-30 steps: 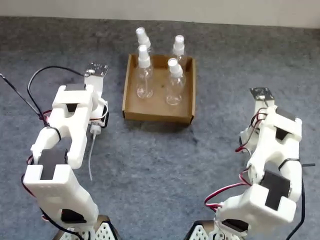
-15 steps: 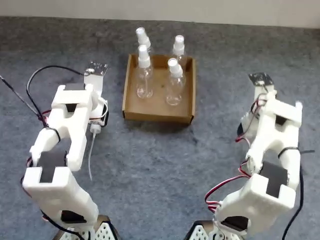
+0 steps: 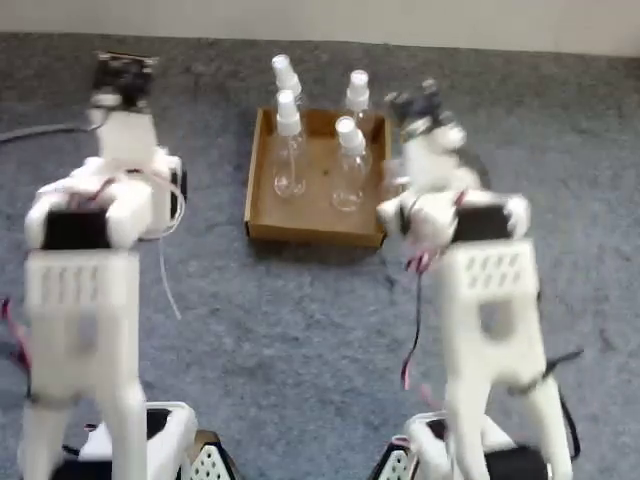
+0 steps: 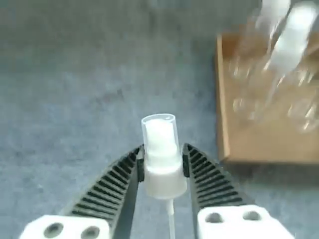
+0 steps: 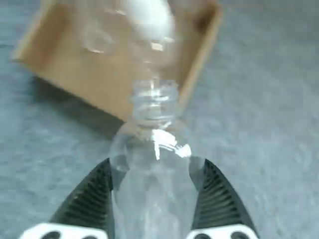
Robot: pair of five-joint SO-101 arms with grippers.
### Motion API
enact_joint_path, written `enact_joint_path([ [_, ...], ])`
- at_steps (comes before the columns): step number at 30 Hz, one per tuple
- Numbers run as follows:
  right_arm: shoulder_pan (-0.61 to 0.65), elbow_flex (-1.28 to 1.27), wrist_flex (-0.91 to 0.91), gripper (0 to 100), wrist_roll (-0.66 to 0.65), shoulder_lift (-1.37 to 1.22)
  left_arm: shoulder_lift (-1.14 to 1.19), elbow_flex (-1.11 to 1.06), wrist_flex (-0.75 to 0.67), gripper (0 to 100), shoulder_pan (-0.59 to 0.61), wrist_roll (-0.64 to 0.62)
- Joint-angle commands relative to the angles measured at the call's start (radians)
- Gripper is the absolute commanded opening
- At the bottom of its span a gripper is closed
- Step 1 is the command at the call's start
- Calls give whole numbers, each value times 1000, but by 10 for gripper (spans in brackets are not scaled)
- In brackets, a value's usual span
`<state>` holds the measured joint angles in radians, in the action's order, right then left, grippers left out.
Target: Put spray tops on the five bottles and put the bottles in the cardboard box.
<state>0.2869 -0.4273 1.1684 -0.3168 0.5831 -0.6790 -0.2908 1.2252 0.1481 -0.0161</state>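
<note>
My left gripper [image 4: 160,162] is shut on a white spray top [image 4: 159,149], whose thin tube [image 3: 166,272] hangs below my left arm [image 3: 105,200] in the high view. My right gripper [image 5: 152,172] is shut on a clear bottle [image 5: 149,164] with a bare threaded neck [image 5: 154,99], held close to the cardboard box [image 5: 202,52]. In the high view my right arm [image 3: 450,215] stands at the right side of the box [image 3: 316,232]. Several capped bottles [image 3: 288,150] stand at the box, at least two of them inside it.
Grey carpet [image 3: 300,340] covers the table around the box. The box [image 4: 223,99] with its blurred bottles [image 4: 279,55] lies to one side of my left gripper. Both arm bases [image 3: 170,440] stand at the near edge.
Both arms have risen from the table. The left one went straight up with the spray top. The right one moved left to the box with the bottle.
</note>
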Motion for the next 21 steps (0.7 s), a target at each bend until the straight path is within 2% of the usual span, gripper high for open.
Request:
enact_joint_path([
  [1,174,-200,-143,4,12,182,-223,21,-5,21,-12,-101],
  [5,325,-274,-239,4,14,194,-417,-65,-25,21,-12,-255],
  [9,406,-303,-352,4,8,193,-605,-222,-157,20,-12,-365],
  [16,506,-441,-372,4,8,205,-918,-553,-419,20,-13,-428],
  [21,527,-526,-498,4,14,206,-1079,-723,-442,20,-12,-431],
])
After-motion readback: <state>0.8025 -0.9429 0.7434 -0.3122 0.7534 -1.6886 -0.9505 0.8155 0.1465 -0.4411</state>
